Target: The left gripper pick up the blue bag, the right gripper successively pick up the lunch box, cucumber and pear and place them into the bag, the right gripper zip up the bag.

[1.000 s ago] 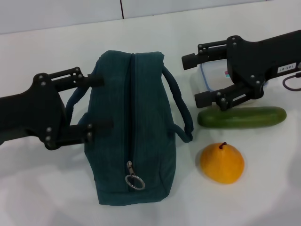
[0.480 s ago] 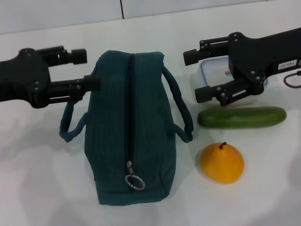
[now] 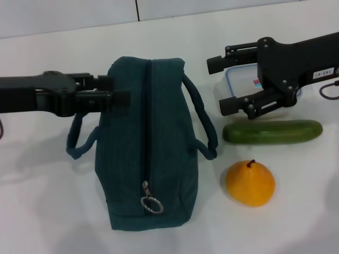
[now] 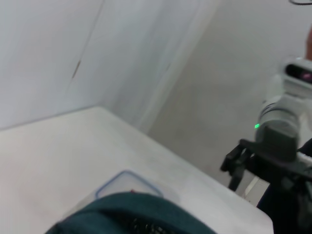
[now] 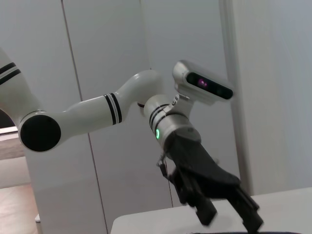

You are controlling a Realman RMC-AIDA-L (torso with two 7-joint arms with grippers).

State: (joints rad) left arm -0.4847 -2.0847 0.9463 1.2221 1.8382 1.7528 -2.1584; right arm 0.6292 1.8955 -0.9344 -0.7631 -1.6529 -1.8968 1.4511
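Note:
The blue bag (image 3: 148, 143) lies on the white table (image 3: 47, 211), zipper shut, its ring pull (image 3: 151, 203) at the near end. My left gripper (image 3: 114, 90) is open and turned on its side, fingertips against the bag's far left edge above the left handle (image 3: 79, 143). It also shows in the right wrist view (image 5: 229, 214), fingers apart. My right gripper (image 3: 221, 84) is open and hovers over the clear lunch box (image 3: 241, 84). The green cucumber (image 3: 273, 132) lies just nearer than the box. The yellow-orange pear (image 3: 250, 183) sits nearer still. The left wrist view shows the bag's top (image 4: 131, 219) and the lunch box (image 4: 129, 183).
The bag's right handle (image 3: 204, 121) loops out toward the cucumber. A cable (image 3: 328, 92) hangs by the right arm at the table's right side. A wall (image 3: 69, 13) runs behind the table's far edge.
My left gripper has rolled onto its side and moved right, up to the bag's far left edge. My right gripper has barely moved.

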